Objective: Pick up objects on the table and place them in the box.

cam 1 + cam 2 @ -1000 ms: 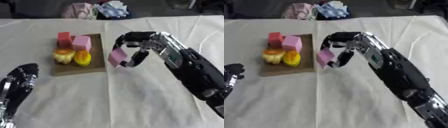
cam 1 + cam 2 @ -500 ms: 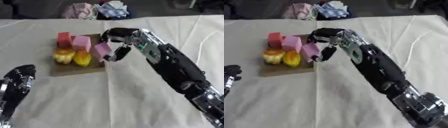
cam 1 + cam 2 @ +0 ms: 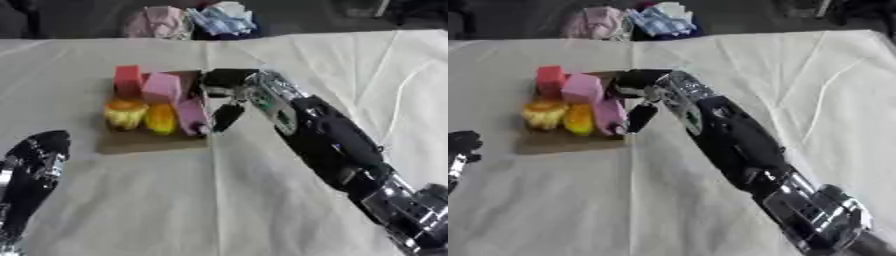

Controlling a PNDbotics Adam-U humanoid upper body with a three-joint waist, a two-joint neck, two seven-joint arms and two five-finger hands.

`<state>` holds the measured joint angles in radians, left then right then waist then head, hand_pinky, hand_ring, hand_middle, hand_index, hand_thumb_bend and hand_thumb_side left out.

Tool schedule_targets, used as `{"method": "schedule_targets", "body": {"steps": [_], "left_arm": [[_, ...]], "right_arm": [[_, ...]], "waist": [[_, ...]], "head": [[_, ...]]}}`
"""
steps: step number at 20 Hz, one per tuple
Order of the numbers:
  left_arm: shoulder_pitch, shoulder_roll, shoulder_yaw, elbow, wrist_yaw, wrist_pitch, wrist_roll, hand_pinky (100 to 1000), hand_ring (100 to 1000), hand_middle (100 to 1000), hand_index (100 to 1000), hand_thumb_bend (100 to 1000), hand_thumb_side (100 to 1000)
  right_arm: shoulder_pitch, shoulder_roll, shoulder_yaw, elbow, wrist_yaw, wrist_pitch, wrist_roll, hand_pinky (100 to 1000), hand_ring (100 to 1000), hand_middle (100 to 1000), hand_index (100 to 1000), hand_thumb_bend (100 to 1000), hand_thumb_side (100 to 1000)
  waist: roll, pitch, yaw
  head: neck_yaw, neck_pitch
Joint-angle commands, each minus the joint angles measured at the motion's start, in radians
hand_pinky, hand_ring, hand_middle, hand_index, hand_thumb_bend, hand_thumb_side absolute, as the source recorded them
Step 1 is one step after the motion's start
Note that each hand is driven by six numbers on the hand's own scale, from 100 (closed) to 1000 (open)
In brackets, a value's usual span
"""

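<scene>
A flat brown cardboard box lies on the white cloth left of centre. In it stand a red block, a pink cube and two yellow-orange pieces. My right hand reaches in from the lower right and hangs over the box's right edge. Its fingers and thumb are curled on a long pink block, whose lower end rests inside the box beside the orange piece. My left hand sits idle at the lower left, fingers straight and holding nothing.
A heap of crumpled cloths lies beyond the table's far edge. My right forearm crosses the table diagonally from the lower right. Bare white tablecloth stretches in front of the box and to its right.
My right hand carried the pink block leftward from beside the box to over its right side and lowered it inside. The left hand has not moved.
</scene>
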<state>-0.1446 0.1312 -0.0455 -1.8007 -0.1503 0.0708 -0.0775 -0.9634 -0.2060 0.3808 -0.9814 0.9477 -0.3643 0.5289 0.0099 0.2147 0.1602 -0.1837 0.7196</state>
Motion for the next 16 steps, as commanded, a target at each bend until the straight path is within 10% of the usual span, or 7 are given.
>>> {"method": "schedule_targets", "body": {"steps": [1, 9, 16], "left_arm": [[-0.009, 0.007, 0.002, -0.020, 0.002, 0.000, 0.001, 758, 782, 715, 746, 204, 568], [-0.008, 0.010, 0.005, -0.024, 0.013, -0.004, 0.010, 754, 781, 713, 746, 203, 564], [-0.002, 0.014, 0.015, -0.021, 0.003, 0.001, 0.018, 754, 783, 714, 745, 206, 565]], "right_arm": [[-0.021, -0.015, -0.006, -0.029, -0.008, -0.014, 0.039, 902, 836, 776, 909, 437, 568], [-0.027, -0.081, -0.036, -0.156, -0.054, 0.029, 0.092, 917, 853, 808, 957, 422, 536], [0.109, -0.187, -0.147, -0.347, -0.292, 0.142, -0.066, 844, 799, 737, 914, 239, 504]], "waist": [[0.009, -0.022, -0.002], [0.008, -0.029, -0.012], [0.006, -0.032, -0.032]], "head": [[0.002, -0.011], [0.011, -0.007], [0.041, -0.003]]}}
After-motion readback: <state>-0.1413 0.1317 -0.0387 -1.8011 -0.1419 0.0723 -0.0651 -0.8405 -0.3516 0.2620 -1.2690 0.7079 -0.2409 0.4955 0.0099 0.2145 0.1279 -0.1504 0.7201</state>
